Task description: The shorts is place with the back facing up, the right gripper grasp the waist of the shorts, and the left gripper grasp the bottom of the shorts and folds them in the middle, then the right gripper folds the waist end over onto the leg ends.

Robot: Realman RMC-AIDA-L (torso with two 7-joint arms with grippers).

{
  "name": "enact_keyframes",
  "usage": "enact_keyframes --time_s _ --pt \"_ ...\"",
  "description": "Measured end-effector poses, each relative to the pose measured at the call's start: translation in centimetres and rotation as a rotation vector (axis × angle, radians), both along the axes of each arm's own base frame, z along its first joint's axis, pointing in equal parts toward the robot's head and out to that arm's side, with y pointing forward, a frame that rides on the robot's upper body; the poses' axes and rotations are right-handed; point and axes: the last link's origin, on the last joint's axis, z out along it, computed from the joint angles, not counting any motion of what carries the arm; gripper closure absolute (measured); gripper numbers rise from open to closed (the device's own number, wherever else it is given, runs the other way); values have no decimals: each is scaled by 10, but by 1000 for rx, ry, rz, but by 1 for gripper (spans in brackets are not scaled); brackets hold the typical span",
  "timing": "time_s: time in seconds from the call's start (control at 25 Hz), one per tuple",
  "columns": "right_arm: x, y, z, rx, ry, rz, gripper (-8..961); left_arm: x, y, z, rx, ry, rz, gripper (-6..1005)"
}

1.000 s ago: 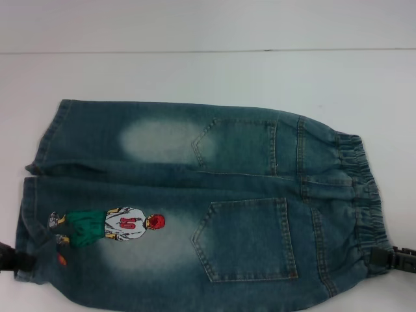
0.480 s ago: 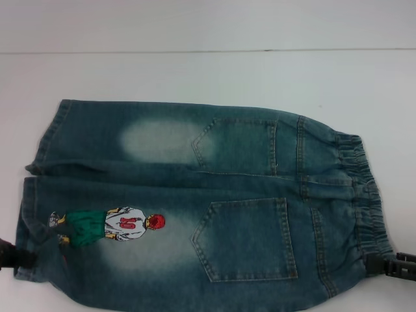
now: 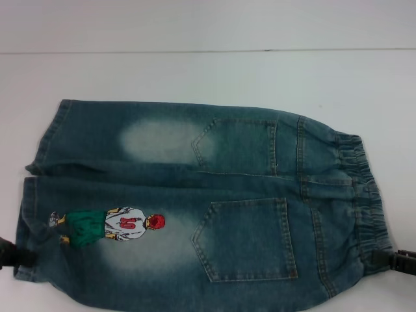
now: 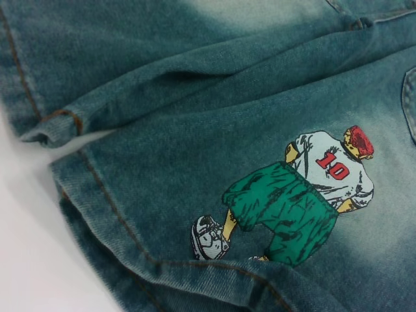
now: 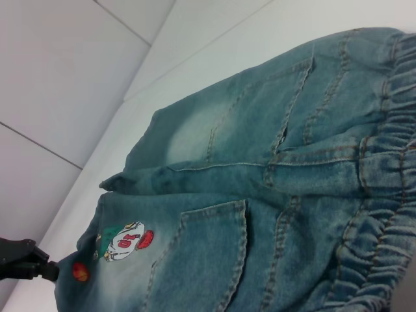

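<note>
Flat on the white tabletop [image 3: 195, 71], the shorts [image 3: 195, 201] lie back side up, reaching down to the near edge of the head view. The waist of the shorts [image 3: 364, 195], a crinkled elastic band, points toward the right edge of the tabletop, and the bottom of the shorts [image 3: 32, 195], with its two straight hems, points toward the left edge. Two back pockets [image 3: 250, 237] sit just inside the band. An embroidered basketball player [image 3: 107, 226] in green shorts and a number 10 shirt lies on the nearer leg, close to its hem, with a small orange ball [image 5: 80, 271] beside it in the right wrist view.

At the near left corner of the garment, the left gripper [image 3: 14, 257] touches the hem of the nearer leg; its fingers are pinched on the cloth. At the near right corner, the right gripper [image 3: 398, 261] meets the end of the elastic band, and its fingers are too hidden to judge. The left wrist view shows the two leg hems, the farther one slightly lifted and folded over.
</note>
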Motion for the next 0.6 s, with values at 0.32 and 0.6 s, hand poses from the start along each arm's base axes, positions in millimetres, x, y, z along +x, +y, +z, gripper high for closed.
enact_keyframes --time_s 0.32,0.6 --pt "1 2 3 6 -10 -4 696 0 0 -1 0 -6 4 950" --pt "1 4 5 12 -12 3 867 -2 -1 -2 8 -18 16 950"
